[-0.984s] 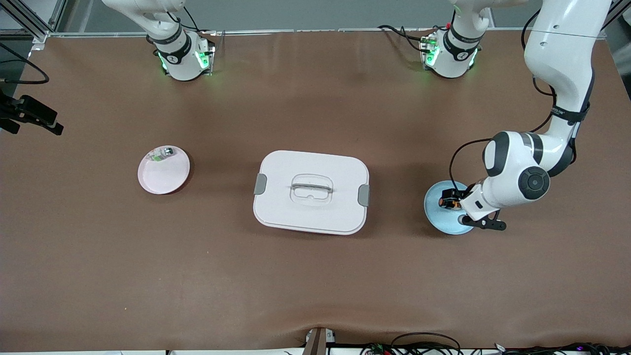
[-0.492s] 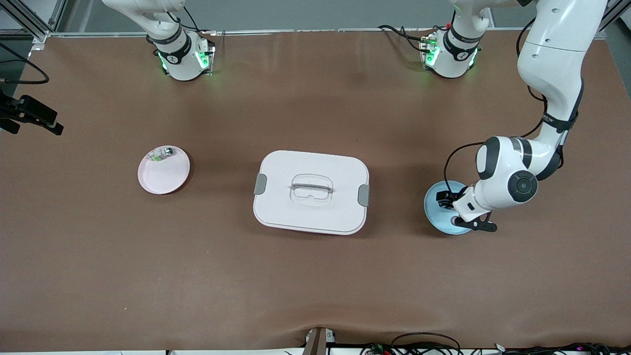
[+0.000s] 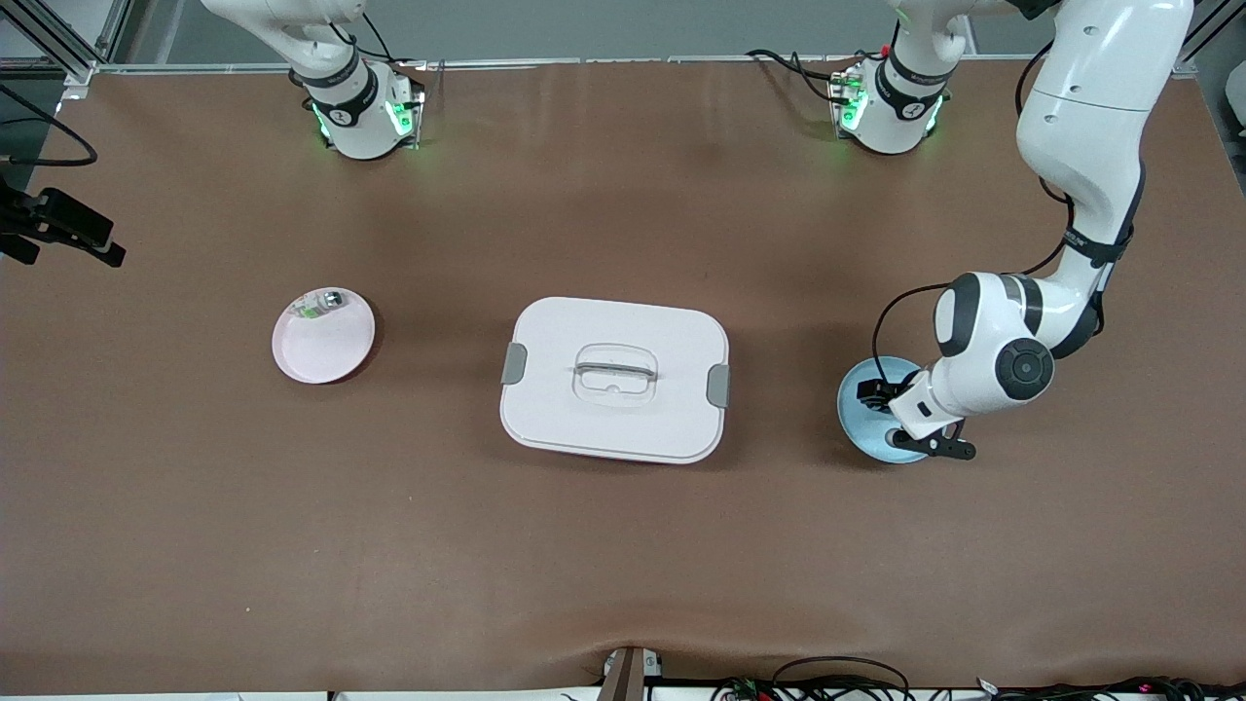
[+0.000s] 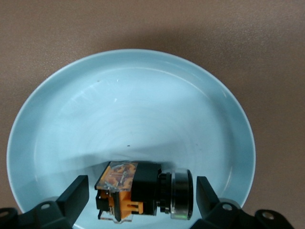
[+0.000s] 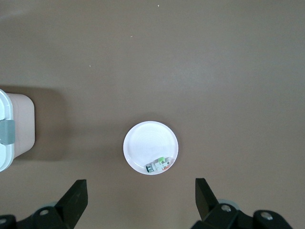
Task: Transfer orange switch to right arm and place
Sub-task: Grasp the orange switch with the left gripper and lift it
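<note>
1. Left gripper [image 3: 881,397] is down inside the blue plate [image 3: 859,419], at the left arm's end of the table, and it has sunk lower than it was a second ago, when it hung above the plate.
2. Orange switch [image 4: 143,190] lies on its side on the blue plate [image 4: 128,109], between the left gripper's [image 4: 138,198] two spread fingers [image 4: 74,195]; the fingers stand on either side of it with a gap, not clamped on it.
3. In the front view the switch showed as an orange speck beside the gripper a second ago; the wrist now covers it there.
4. Left arm's elbow has swung slightly toward the middle of the table since then.
5. Right gripper [image 5: 138,198] waits high over the pink plate [image 5: 151,148] with its fingers [image 5: 76,195] spread and nothing between them.
6. Pink plate [image 3: 322,336], the small green and silver part [image 3: 319,306] on its rim, and the white lidded box [image 3: 614,379] in the middle of the table have not moved.
</note>
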`<state>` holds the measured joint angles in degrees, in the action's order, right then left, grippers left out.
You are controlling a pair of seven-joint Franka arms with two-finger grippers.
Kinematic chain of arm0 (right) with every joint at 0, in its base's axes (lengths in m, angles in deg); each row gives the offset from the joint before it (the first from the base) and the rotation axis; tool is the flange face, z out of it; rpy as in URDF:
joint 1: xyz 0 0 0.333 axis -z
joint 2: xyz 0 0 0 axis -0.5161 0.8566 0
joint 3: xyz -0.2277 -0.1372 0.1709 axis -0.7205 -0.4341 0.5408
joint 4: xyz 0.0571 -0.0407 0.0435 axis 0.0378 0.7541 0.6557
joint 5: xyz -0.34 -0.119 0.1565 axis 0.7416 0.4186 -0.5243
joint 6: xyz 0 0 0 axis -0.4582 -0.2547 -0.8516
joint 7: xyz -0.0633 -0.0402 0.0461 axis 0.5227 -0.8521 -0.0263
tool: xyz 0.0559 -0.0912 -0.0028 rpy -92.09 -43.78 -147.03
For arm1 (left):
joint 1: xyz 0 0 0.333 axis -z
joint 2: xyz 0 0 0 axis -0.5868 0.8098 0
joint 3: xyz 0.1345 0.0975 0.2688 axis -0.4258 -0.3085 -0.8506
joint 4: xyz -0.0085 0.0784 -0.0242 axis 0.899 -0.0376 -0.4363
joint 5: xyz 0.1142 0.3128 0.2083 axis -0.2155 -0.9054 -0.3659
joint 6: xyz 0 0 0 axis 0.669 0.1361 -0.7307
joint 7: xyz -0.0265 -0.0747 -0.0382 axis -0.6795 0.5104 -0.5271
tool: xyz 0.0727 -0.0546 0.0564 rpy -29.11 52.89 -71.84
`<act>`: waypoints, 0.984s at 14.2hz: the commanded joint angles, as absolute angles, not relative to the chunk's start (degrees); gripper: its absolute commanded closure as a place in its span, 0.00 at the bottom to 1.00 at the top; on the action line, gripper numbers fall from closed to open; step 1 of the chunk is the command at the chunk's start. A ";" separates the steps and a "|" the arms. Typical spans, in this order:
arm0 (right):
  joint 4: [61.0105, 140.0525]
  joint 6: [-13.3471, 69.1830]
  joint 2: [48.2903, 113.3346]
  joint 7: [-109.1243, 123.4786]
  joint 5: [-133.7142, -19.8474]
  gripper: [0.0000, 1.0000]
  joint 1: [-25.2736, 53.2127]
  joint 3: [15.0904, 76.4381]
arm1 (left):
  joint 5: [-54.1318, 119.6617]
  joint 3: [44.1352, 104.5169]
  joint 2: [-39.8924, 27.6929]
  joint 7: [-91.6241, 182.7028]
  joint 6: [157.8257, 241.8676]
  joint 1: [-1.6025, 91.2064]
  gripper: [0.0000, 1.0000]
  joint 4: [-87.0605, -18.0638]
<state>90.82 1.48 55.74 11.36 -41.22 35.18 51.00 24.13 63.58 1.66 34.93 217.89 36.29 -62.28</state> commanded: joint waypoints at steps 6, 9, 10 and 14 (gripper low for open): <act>89.14 0.63 56.56 11.51 -40.64 0.00 35.81 51.48 | 25.18 63.56 0.10 33.99 215.49 36.54 1.00 -61.14; 89.14 0.71 56.56 11.51 -40.81 0.00 35.81 51.48 | 25.53 63.73 -1.40 34.17 208.14 36.54 1.00 -55.71; 89.14 0.72 56.56 11.51 -40.81 0.00 35.81 51.48 | 27.01 64.00 -1.40 34.08 204.54 36.37 1.00 -52.90; 89.14 0.63 57.34 11.59 -40.81 0.00 34.94 51.65 | 35.79 64.00 -1.31 35.82 195.99 36.72 1.00 -42.60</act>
